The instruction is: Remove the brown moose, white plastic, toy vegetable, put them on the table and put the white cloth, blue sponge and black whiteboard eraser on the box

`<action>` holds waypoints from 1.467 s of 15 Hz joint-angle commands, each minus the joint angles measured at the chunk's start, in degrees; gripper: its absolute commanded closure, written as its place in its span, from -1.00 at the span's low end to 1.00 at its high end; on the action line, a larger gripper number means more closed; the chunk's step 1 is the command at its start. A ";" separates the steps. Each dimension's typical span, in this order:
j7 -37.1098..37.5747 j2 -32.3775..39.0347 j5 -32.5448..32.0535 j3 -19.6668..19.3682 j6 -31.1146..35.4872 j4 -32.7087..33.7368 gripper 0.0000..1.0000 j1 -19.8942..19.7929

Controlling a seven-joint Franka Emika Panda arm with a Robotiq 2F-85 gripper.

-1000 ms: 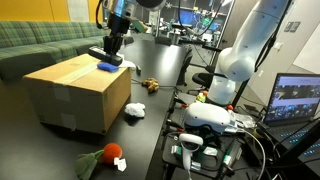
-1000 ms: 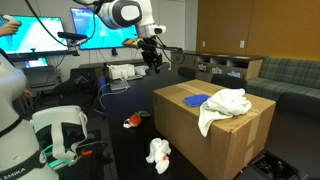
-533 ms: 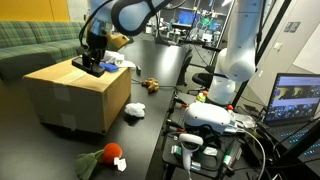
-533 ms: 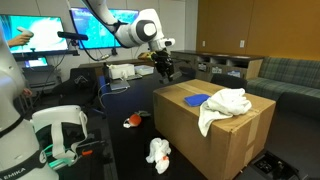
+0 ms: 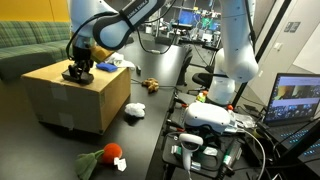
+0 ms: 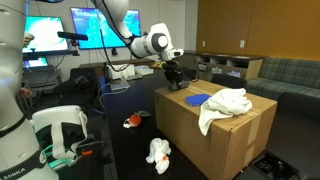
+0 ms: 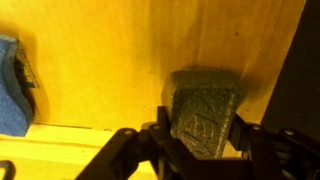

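The gripper (image 7: 204,124) is down at the top of the box (image 5: 72,102), near one edge, and the wrist view shows its jaws closed narrowly on the sides of the black eraser (image 7: 205,104), which sits low over the cardboard; I cannot tell whether it touches the surface yet. The sponge (image 7: 12,88) lies on the box just beside it, and in an exterior view the cloth (image 6: 228,105) is draped over the far corner of the box top and hangs partway down the side. The three things to be removed are already off the box: the moose (image 5: 150,85), the white plastic (image 5: 133,110) and the toy vegetable (image 5: 104,156) lie apart on the dark table (image 5: 150,135), none touching the box. So, as I judge it, the clearing is done, the cloth and sponge are placed, and the eraser is the last item, in the act of being set down. What seems left is to open the jaws, let the eraser rest flat on the cardboard, and lift the arm clear without dragging it or nudging the sponge.
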 commanded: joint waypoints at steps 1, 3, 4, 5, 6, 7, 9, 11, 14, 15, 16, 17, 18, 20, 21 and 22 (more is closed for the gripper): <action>2.47 3.57 -2.08 -3.53 -0.55 5.02 0.35 2.85; 2.26 3.38 -1.32 -4.12 -1.48 5.63 0.19 3.30; 1.95 3.05 -0.89 -4.20 -2.13 5.67 -0.64 3.35; 1.48 2.56 -0.46 -4.12 -2.75 5.52 -0.64 3.24; 0.69 1.88 0.11 -3.87 -3.51 5.21 -0.71 2.92; -0.33 0.87 0.92 -3.51 -4.10 4.62 -0.87 2.35; -3.25 -1.16 3.63 -2.34 -5.32 3.53 -1.00 0.95; -7.35 -4.33 7.59 -1.14 -6.45 1.96 -1.00 -0.65; -16.01 -11.95 16.61 1.16 -11.37 -1.49 -1.00 -3.69; -18.54 -14.95 19.41 1.55 -14.07 -2.71 -1.00 -4.50; -20.45 -17.60 21.79 1.66 -16.61 -3.79 -1.00 -5.08; -21.80 -20.52 23.68 1.47 -19.26 -5.01 -1.00 -5.50; -22.45 -23.89 24.72 1.22 -20.76 -7.48 -1.00 -5.59; -24.71 -29.89 28.13 0.17 -26.12 -9.44 -1.00 -6.33; -25.26 -32.94 29.20 -0.37 -28.38 -10.72 -1.00 -6.56; -25.93 -36.13 30.29 -1.07 -30.47 -12.18 -1.00 -6.80</action>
